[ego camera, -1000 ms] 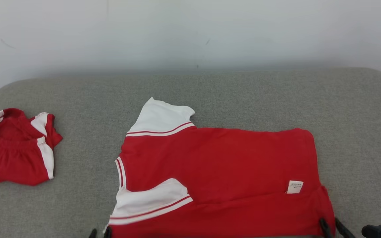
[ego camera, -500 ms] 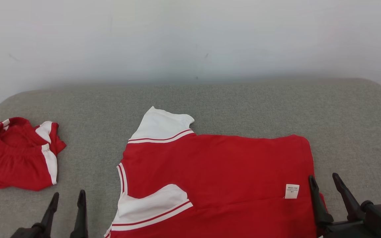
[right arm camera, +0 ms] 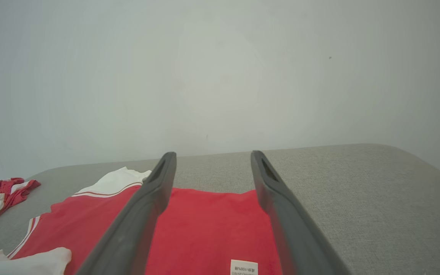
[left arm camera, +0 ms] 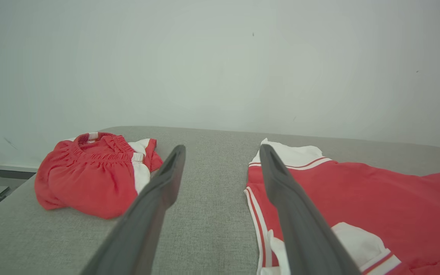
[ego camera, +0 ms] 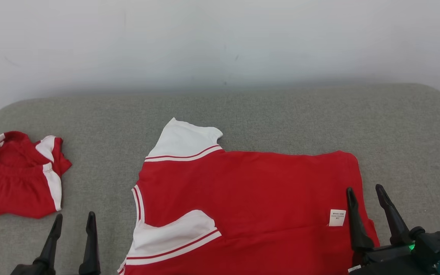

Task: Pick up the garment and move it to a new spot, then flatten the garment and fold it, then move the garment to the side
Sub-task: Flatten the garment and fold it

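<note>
- The shirt (ego camera: 250, 198) is red with white sleeves. It lies spread out on the near middle of the grey cushion (ego camera: 281, 114), neck end toward the robot's left and hem toward its right.
- Its near edge runs off the bottom of the head view.
- The far sleeve (ego camera: 183, 141) sticks out flat onto the cushion. The near sleeve (ego camera: 174, 233) lies on top of the red body, and a shallow crease runs from it toward the hem.
- A small white label (ego camera: 337, 217) shows on the red cloth close to the hem. In the right wrist view it (right arm camera: 244, 267) sits at the bottom edge, between that arm's fingers.
- The right gripper (ego camera: 364, 189) is at the hem end with its two fingers spread apart and nothing between them. One finger crosses the red cloth just beside the label, and the other is over bare cushion past the hem. Its wrist view (right arm camera: 213, 154) shows the shirt (right arm camera: 204, 225) in the gap between the fingers.
- The left gripper (ego camera: 74, 215) is also spread wide and holds nothing. It is over bare cushion just off the neck end, between the shirt and the shorts (ego camera: 17, 179).
- In the left wrist view (left arm camera: 222, 151) the shirt (left arm camera: 376, 198) is on one side of the fingers and the shorts (left arm camera: 90, 179) on the other.
- The shorts are red with white side panels, bunched in a heap at the cushion's left edge, well apart from the shirt.
- A plain pale wall (ego camera: 220, 38) stands behind the cushion.
</note>
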Motion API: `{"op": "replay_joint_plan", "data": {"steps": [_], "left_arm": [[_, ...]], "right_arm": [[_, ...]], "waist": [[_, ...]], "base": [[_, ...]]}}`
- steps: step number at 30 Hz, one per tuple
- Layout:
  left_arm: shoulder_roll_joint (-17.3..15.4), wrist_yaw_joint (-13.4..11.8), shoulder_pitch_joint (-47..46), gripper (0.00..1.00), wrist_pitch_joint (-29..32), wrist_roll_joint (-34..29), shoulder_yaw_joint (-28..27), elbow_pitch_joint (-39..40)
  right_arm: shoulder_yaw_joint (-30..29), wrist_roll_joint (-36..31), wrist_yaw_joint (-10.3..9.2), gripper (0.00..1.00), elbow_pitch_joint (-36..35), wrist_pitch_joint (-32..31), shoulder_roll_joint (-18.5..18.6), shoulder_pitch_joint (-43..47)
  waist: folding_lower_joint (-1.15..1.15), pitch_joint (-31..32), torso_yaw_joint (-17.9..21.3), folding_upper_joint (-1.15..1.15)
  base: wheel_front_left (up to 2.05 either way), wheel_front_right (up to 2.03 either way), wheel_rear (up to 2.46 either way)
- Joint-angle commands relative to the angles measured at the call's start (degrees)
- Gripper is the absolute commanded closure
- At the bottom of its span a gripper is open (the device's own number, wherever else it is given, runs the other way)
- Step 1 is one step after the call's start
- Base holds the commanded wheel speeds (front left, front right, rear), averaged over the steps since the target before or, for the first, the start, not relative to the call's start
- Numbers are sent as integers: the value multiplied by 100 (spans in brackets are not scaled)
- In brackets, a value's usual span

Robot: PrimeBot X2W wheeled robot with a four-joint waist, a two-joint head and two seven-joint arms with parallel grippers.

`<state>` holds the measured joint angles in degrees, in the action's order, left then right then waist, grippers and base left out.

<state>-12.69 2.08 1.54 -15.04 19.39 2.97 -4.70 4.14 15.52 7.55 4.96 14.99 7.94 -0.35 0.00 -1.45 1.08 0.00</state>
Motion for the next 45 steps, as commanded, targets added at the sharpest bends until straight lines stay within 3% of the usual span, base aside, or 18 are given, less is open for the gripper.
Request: {"op": "replay_joint_plan", "data": {"steps": [1, 12, 17, 22, 29, 36, 45], "left_arm": [[27, 15, 107, 0, -20, -88, -47, 19], [295, 145, 261, 0, -20, -332, -308, -79], [241, 251, -29, 0, -20, -387, -428, -177], [-77, 392, -685, 0, 93, -300, -391, -363], [-709, 514, -2205, 0, 763, 33, -170, -648], [-1234, 538, -3674, 0, 1271, 485, 437, -1165], [-1927, 534, -5033, 0, 1973, 1262, 1554, -2065]], "right_arm": [[-42, -38, -13, 0, -44, 24, -51, 61], [-205, -53, -13, 0, -21, 26, -189, 213], [-114, -32, -13, 0, 171, 26, -23, -51], [-24, -38, -13, 0, 767, -1, 284, -667], [172, 138, -13, 0, 1624, -457, 540, -2088], [548, 284, -13, 0, 2579, -866, 674, -3424], [1211, 610, -13, 0, 3538, -1386, 543, -4560]], "waist": [[0, -68, 12, 0], [0, -152, -31, 0], [0, -243, 23, 0], [0, -500, 142, 0], [0, -1212, 399, 0], [0, -1854, 692, 0], [0, -2334, 1160, 0]], "base": [[0, 0, 0], [0, 0, 0], [0, 0, 0], [0, 0, 0], [0, 0, 0], [0, 0, 0], [0, 0, 0]]}}
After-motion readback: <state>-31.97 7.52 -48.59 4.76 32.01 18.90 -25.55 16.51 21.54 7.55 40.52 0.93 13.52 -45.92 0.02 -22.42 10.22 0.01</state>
